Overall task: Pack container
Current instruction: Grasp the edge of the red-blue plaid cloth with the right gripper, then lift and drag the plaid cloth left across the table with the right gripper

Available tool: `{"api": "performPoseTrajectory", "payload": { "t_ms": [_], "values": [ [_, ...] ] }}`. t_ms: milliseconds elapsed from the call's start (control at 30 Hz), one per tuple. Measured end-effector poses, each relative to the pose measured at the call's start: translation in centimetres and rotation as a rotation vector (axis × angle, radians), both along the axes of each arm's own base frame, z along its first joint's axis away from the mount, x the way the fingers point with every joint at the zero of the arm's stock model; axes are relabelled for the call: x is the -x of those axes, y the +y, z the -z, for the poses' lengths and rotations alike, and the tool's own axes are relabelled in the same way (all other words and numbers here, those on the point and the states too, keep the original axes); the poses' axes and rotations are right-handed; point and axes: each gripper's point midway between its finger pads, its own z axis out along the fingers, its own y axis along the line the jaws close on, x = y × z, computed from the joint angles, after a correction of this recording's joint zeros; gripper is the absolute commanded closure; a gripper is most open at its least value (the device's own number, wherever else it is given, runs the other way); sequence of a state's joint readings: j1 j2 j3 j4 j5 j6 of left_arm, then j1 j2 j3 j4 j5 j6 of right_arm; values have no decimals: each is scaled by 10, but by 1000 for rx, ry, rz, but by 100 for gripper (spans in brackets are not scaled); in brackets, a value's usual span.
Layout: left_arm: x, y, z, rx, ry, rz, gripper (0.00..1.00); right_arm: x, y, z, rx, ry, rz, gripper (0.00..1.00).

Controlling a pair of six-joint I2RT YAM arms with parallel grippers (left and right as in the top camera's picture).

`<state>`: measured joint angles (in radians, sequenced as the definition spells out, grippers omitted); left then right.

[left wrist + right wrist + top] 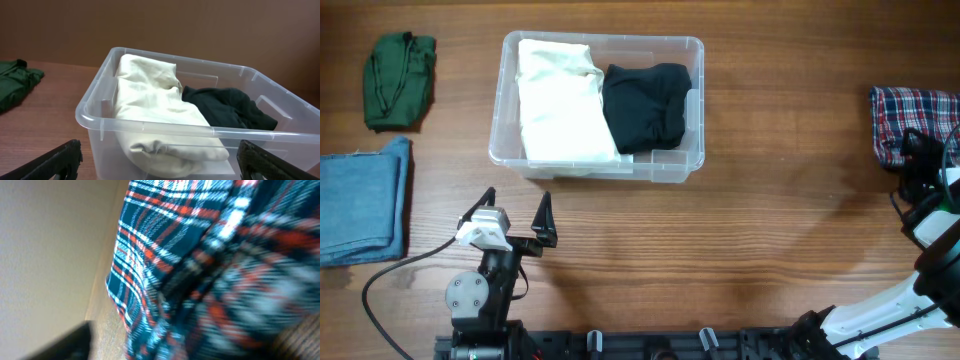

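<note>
The clear plastic container (596, 173) stands at the back middle of the table. It holds a folded white cloth (560, 100) on its left side and a black cloth (645, 105) on its right. My left gripper (517, 198) is open and empty just in front of the container's near wall; in the left wrist view the container (100, 125), the white cloth (150, 95) and the black cloth (225, 105) fill the view between the fingers (160, 162). My right gripper (918, 160) is at the far right, open around a plaid cloth (905, 115), which fills the right wrist view (200, 255) between the fingers (187, 347).
A dark green cloth (400, 80) lies at the back left; it also shows in the left wrist view (15, 82). Folded blue denim (360, 200) lies at the left edge. The table is brown wood.
</note>
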<state>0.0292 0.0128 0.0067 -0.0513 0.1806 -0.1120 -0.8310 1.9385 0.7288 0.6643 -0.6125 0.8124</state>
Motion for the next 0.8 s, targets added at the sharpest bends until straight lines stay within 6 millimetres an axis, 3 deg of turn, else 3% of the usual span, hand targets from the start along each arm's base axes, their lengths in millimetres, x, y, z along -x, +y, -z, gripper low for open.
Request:
{"api": "performPoseTrajectory", "payload": {
  "t_ms": [133, 333, 800],
  "values": [
    [0, 0, 0, 0, 0, 0, 0, 0, 0, 2, -10, 4, 3, 74],
    [0, 0, 0, 0, 0, 0, 0, 0, 0, 2, -1, 6, -3, 86],
    [0, 0, 0, 0, 0, 0, 0, -12, 15, -19, 35, -80, -147, 93]
  ]
}}
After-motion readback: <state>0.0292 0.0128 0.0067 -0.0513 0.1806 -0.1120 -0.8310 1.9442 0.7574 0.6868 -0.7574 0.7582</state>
